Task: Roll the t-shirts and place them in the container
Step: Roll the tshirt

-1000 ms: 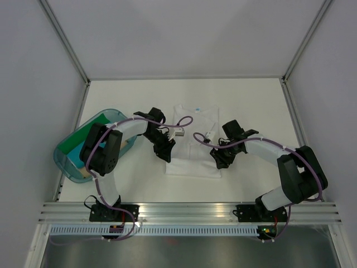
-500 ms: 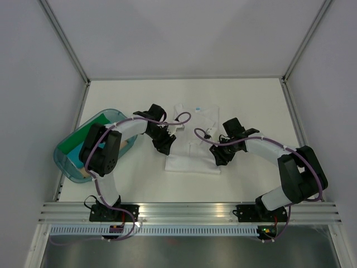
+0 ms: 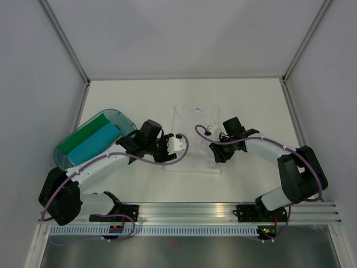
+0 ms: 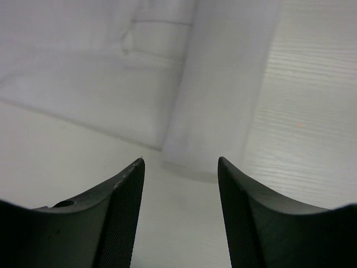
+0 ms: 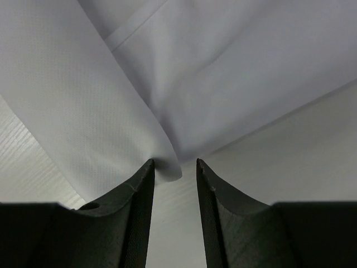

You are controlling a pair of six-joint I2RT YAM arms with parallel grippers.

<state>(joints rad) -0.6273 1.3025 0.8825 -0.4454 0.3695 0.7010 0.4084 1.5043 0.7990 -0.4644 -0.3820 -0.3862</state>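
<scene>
Teal tub (image 3: pixel 113 111) sits left of the white t-shirt (image 3: pixel 192 120), whose fold the right tool (image 5: pixel 174 164) is at; left tool (image 4: pixel 181 162) spread.

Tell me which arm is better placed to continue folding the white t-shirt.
Probably right. The right gripper is part open at a fold of the white t-shirt, so it can close on that fold and carry it over. The left gripper is open and empty, short of the shirt's edge.
</scene>
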